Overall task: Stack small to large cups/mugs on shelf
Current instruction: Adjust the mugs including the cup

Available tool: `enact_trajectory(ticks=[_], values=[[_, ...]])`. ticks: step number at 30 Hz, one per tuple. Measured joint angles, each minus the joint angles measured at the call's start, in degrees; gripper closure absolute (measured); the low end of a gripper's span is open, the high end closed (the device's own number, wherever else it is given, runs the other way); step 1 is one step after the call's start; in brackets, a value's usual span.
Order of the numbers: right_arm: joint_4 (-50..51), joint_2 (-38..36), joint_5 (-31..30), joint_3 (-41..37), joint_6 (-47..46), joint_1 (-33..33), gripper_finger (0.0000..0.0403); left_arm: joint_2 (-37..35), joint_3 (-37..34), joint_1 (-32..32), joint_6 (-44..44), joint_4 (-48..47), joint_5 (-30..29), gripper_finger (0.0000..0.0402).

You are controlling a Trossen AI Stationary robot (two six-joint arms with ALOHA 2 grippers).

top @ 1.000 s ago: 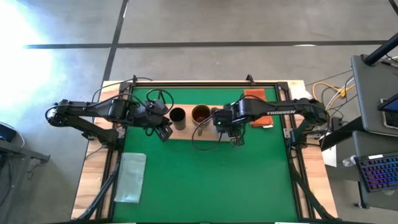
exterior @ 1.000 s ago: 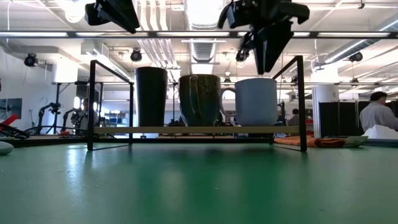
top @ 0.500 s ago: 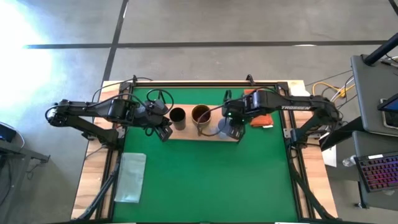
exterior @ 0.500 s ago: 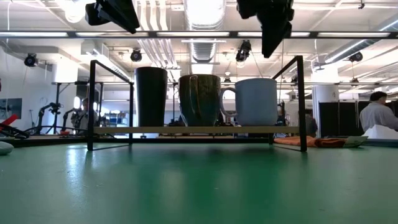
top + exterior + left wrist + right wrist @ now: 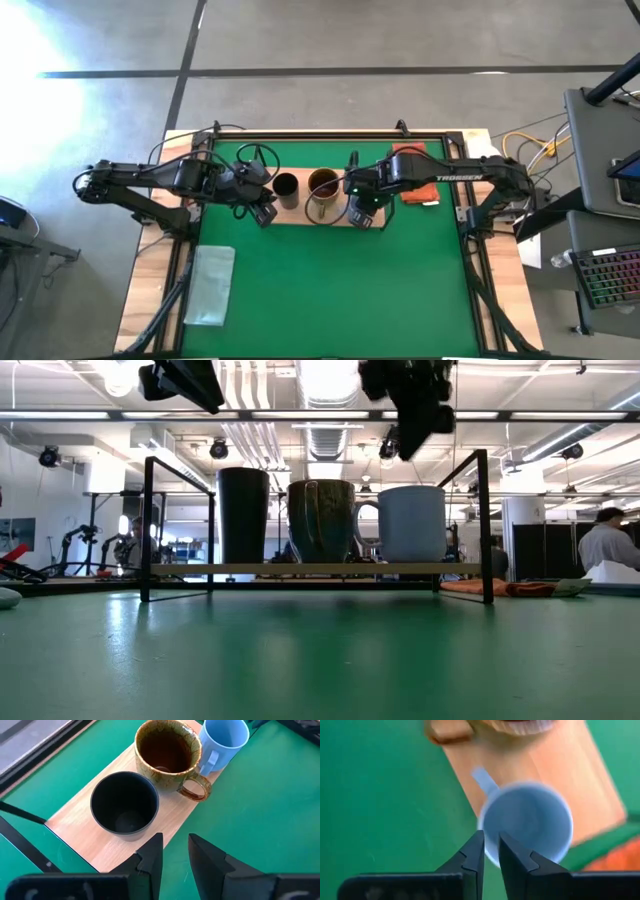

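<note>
The light-wood shelf (image 5: 310, 569) holds three vessels standing upright on their bases. From the table's left they are the black cup (image 5: 243, 515), the brown-gold mug (image 5: 321, 520) and the pale blue mug (image 5: 412, 523). My right gripper (image 5: 408, 450) hovers shut above the blue mug (image 5: 530, 820) with its tips clear of the rim. In the high view the right gripper (image 5: 362, 213) covers most of that mug. My left gripper (image 5: 265, 214) waits part open above the shelf's left near corner, looking at the black cup (image 5: 125, 802) and brown mug (image 5: 167, 752).
An orange-brown folded cloth (image 5: 415, 186) lies right of the shelf. A pale translucent cloth (image 5: 210, 285) lies near the table's left front. A cable loop (image 5: 255, 155) lies behind the left gripper. The shelf's black wire frame (image 5: 485, 525) rises at each end. A person (image 5: 605, 545) sits in the room beyond.
My right gripper has risen a little and gone from the shelf's near edge toward the table's left, and now stands over the blue mug. The three vessels have stayed where they were.
</note>
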State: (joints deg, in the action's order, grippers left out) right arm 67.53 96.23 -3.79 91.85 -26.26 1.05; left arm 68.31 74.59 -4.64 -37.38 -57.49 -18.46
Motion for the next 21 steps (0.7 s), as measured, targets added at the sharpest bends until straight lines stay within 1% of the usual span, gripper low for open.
enact_trajectory(ticks=[4, 8, 15, 21], values=[[-4.1, -0.5, -0.8, 1.9, 11.6, -1.5, 0.0343, 0.0, 0.0, 0.0, 1.7, 0.0, 0.0, 0.0324], [-7.5, 0.4, -0.5, 2.1, 23.3, -2.0, 0.0314, 0.0, 0.0, 0.0, 1.8, 0.0, 0.0, 0.0324], [-8.1, 4.8, -0.6, 1.9, 30.1, -1.4, 0.0268, 0.0, 0.0, 0.0, 1.8, 0.1, 0.1, 0.0324], [-8.0, 7.8, -0.8, 1.8, 32.8, -1.3, 0.0253, 0.0, 0.0, 0.0, 1.8, 0.0, 0.1, 0.0324]])
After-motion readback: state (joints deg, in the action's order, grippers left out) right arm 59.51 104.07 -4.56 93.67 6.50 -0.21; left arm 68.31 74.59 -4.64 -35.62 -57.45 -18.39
